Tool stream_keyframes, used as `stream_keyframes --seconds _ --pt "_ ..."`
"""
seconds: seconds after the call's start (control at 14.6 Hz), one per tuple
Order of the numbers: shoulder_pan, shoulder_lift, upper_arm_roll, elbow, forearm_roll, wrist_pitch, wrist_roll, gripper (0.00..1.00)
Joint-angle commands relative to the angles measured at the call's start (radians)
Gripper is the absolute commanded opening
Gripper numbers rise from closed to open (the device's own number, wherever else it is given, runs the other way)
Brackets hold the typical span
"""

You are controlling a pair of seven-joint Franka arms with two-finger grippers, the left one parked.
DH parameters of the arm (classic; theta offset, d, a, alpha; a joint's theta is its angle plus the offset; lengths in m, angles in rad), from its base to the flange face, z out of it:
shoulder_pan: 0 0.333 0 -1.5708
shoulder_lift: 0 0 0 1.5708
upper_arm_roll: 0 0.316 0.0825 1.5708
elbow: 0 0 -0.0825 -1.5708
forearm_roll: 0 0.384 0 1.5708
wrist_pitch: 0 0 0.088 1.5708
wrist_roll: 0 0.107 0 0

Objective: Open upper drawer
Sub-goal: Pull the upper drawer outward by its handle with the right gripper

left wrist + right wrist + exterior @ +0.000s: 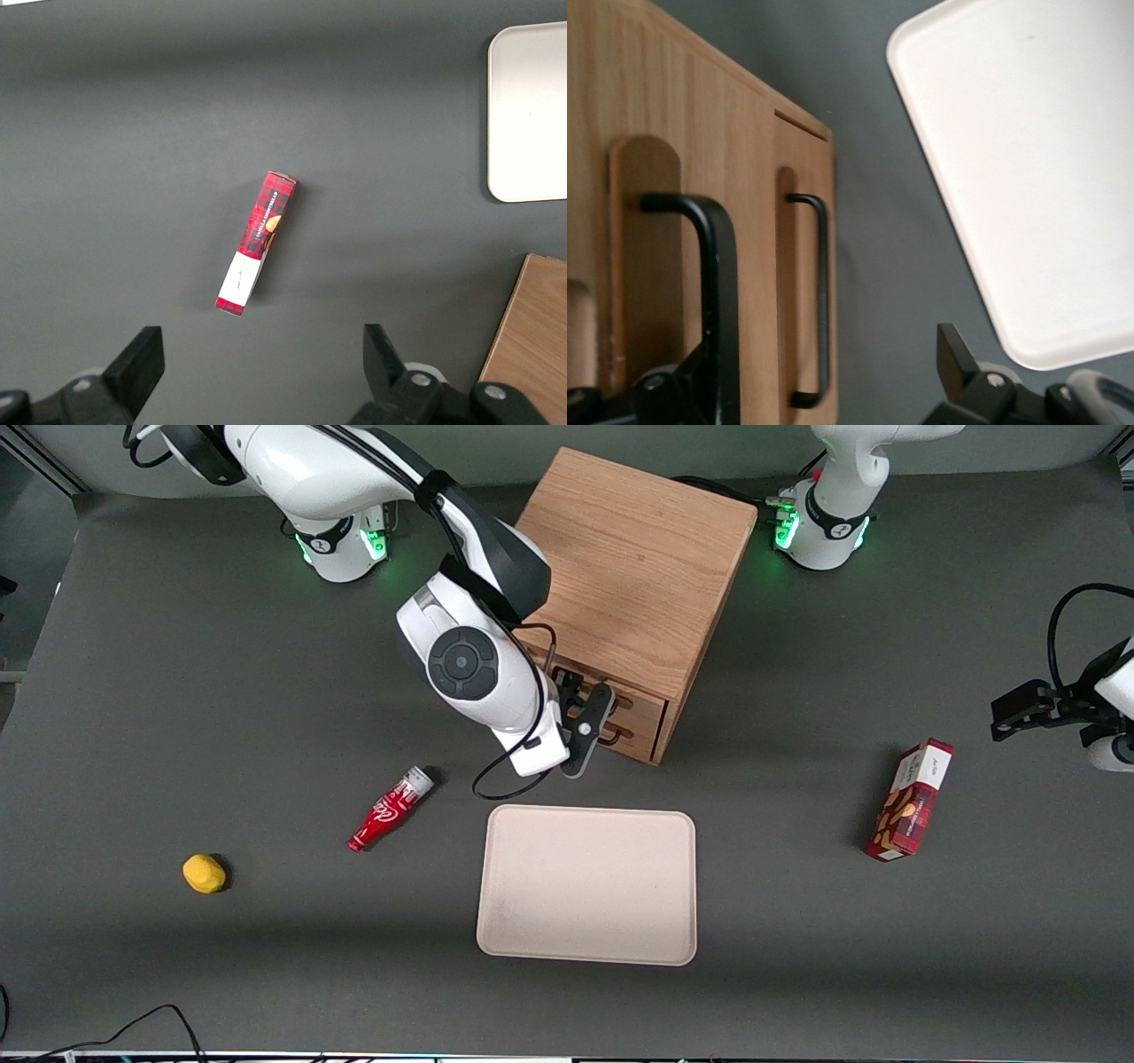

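Dark grey matte tabletop [797, 974]

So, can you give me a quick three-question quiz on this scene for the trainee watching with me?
1. True or false: the right arm's gripper, at the shallow light-oak upper drawer, has its fingers shut.
2. What lies on the table in front of the boxy oak cabinet? A) a yellow lump B) a flat beige rectangular tray C) a red carton
3. How many thin black wire handles show on the cabinet's front?

Key: 1 false, the fingers stand open. 2 B. 3 two.
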Motion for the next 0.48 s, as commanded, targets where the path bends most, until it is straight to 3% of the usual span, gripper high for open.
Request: stream_keyframes --seconds 0.0,0.41 --pt "-0.015 0.021 -0.019 0.017 -0.033 0.032 -0.029 1.0" --pt "-0.017 0.021 -0.095 0.069 -0.036 0.034 -0.032 1.0"
